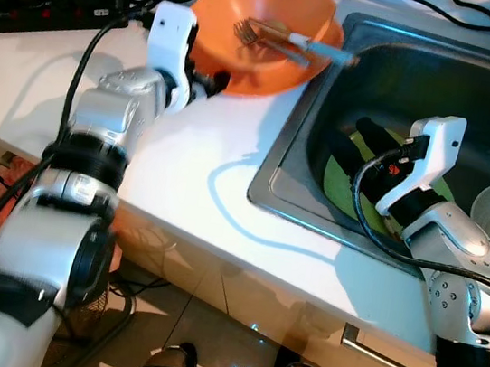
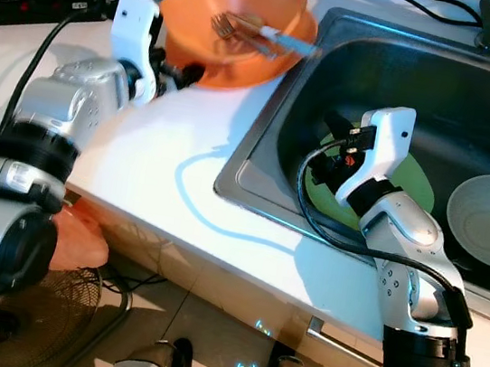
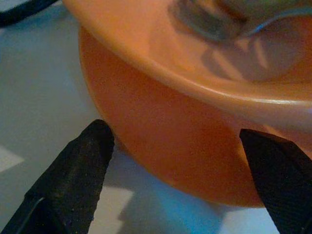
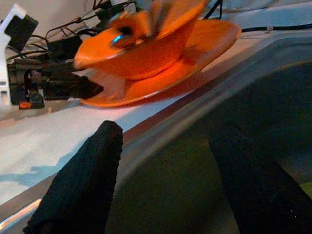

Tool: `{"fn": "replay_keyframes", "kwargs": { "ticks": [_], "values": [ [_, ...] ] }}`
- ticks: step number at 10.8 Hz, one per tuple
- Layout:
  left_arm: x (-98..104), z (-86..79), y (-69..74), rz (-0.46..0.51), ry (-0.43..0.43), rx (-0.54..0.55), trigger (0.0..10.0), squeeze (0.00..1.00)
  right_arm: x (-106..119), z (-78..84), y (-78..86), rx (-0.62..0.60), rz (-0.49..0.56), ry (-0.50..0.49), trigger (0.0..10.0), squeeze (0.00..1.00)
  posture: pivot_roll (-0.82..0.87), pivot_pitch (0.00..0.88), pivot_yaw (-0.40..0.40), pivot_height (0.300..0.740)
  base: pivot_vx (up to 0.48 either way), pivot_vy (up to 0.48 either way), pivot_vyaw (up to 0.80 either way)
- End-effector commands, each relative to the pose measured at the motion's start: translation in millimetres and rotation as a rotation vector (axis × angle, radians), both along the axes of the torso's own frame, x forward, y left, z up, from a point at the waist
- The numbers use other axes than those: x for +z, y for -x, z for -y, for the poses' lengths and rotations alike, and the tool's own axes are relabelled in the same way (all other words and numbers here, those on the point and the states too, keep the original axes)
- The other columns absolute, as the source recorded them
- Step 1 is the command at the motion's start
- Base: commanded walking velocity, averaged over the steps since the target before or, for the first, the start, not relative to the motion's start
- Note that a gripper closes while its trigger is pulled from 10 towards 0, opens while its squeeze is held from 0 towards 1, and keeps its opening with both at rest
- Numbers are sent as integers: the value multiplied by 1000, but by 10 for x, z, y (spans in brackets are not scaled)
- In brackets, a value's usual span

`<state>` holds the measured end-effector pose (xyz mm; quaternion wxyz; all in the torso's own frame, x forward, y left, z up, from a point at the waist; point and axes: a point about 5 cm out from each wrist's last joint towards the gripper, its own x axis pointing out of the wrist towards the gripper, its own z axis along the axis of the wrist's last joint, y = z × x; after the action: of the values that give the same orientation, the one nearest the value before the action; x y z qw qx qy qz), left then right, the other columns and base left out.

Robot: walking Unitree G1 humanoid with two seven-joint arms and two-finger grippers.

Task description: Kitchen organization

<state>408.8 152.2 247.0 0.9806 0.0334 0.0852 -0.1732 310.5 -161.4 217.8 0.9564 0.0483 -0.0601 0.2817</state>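
One orange bowl point(image 1: 264, 31) tilting on the white counter point(image 1: 183, 166) beside the sink point(image 1: 406, 78), carrying one fork point(image 1: 252, 35) and one blue-handled utensil point(image 1: 314, 47). Left gripper point(image 3: 180, 180) spreading wide around the bowl's base. Right gripper point(image 4: 165, 185) gaping, empty, inside the sink above one green plate point(image 2: 409, 184), near one grey bowl point(image 2: 488, 218).

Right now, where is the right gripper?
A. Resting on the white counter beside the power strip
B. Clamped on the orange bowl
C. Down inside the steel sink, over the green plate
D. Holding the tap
C: the right gripper reaches down into the sink, its black fingers over the green plate, while the left gripper is at the orange bowl on the counter.
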Motion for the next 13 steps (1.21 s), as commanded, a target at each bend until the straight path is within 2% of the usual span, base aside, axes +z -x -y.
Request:
{"fn": "replay_keyframes", "kwargs": {
  "ticks": [1, 2, 6, 13],
  "values": [
    [-373, -61, 76, -165, -44, -6, 10000, 0, -6, 39, 31, 10, -6, 14, 10000, 0, 102, 229, 124, 740, 0, 0, 0],
    [-390, -51, 120, -172, -53, -26, 10000, 0, 13, 38, 44, 20, -2, 19, 10000, 0, 102, 229, 124, 740, 0, 0, 0],
    [-335, -55, 139, -159, -41, -13, 10000, 0, 103, 77, 96, 8, 23, 14, 10000, 0, 102, 230, 129, 740, 0, 0, 0],
    [128, -132, 66, -62, -2, 28, 10000, 0, 133, 79, 108, 3, 30, 19, 10000, 0, 107, 225, 132, 740, 0, 0, 0]
  ]
}}
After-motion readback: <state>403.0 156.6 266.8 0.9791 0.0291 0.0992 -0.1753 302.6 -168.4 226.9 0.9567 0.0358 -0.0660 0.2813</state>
